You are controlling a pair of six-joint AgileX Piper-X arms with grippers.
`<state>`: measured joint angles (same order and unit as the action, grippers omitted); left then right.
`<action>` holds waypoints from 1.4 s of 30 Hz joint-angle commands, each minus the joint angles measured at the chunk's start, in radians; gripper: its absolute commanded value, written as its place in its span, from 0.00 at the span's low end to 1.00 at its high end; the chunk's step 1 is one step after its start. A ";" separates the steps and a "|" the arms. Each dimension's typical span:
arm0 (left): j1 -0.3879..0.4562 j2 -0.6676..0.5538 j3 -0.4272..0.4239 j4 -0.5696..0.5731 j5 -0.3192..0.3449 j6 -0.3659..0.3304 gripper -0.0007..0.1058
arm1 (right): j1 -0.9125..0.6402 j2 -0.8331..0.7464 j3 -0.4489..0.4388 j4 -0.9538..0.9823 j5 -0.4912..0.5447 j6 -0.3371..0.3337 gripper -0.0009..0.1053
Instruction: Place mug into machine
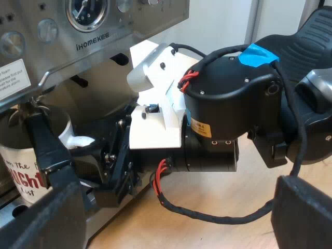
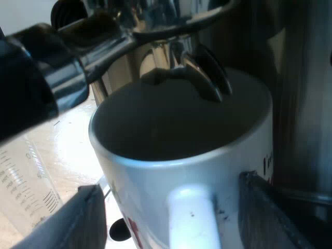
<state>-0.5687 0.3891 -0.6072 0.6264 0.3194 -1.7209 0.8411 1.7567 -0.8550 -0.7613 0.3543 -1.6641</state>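
Wood table point(image 1: 218, 233), machine point(image 1: 104, 31): mug point(image 2: 155, 176) stands under holder point(image 2: 181, 57), right gripper point(image 2: 174, 212) released astride its handle point(image 2: 192, 220), left gripper point(image 1: 176, 207) spread, empty; judged next, retreat straight back, avoiding the handle.

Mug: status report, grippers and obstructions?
Right gripper open, astride handle of mug. Left gripper open, empty. Mug at machine, under spouts of holder. Measuring glass near mug.

White mug point(image 2: 150, 187) upright; beneath the machine point(image 1: 145, 21)
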 commanded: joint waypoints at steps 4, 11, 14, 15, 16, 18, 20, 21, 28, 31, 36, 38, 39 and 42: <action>-0.004 -0.002 -0.008 0.000 0.000 -0.002 0.75 | 0.014 -0.057 -0.006 0.032 0.093 -0.060 0.50; -0.004 -0.002 -0.008 0.000 0.000 -0.002 0.75 | 0.049 -0.138 -0.006 0.156 0.098 -0.064 0.50; -0.004 -0.002 -0.008 0.000 0.000 -0.002 0.75 | 0.060 -0.164 -0.006 0.231 0.100 -0.064 0.50; -0.004 -0.002 -0.008 0.000 0.000 -0.002 0.75 | 0.062 -0.176 -0.006 0.259 0.105 -0.064 0.50; -0.004 -0.002 -0.008 0.000 0.000 -0.002 0.75 | 0.062 -0.183 -0.006 0.268 0.105 -0.064 0.50; -0.004 -0.002 -0.008 0.000 0.000 -0.002 0.75 | 0.067 -0.208 -0.003 0.314 0.124 -0.064 0.50; -0.004 -0.002 -0.008 0.000 0.000 -0.002 0.75 | 0.072 -0.230 0.007 0.330 0.144 -0.064 0.50; -0.004 -0.002 -0.008 0.000 0.000 -0.002 0.75 | 0.072 -0.249 0.017 0.333 0.143 -0.064 0.50; -0.004 -0.002 -0.008 0.000 0.000 -0.002 0.75 | 0.084 -0.380 0.107 0.332 0.139 -0.061 0.50; -0.004 -0.002 -0.008 0.000 0.000 -0.002 0.75 | 0.111 -0.447 0.139 0.332 0.144 -0.068 0.50; -0.004 -0.002 -0.008 -0.005 0.000 -0.002 0.75 | 0.160 -0.524 0.149 0.342 0.175 -0.068 0.50; -0.004 -0.002 -0.008 -0.005 0.000 -0.002 0.75 | 0.178 -0.554 0.149 0.342 0.193 -0.068 0.50; -0.004 -0.002 -0.008 -0.005 0.000 -0.002 0.75 | 0.191 -0.570 0.149 0.342 0.197 -0.070 0.50; -0.004 -0.002 -0.008 -0.005 0.000 -0.002 0.75 | 0.227 -0.611 0.149 0.356 0.197 -0.128 0.48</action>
<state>-0.5687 0.3891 -0.6072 0.6264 0.3194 -1.7209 1.0511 1.1712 -0.7036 -0.4128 0.5456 -1.7458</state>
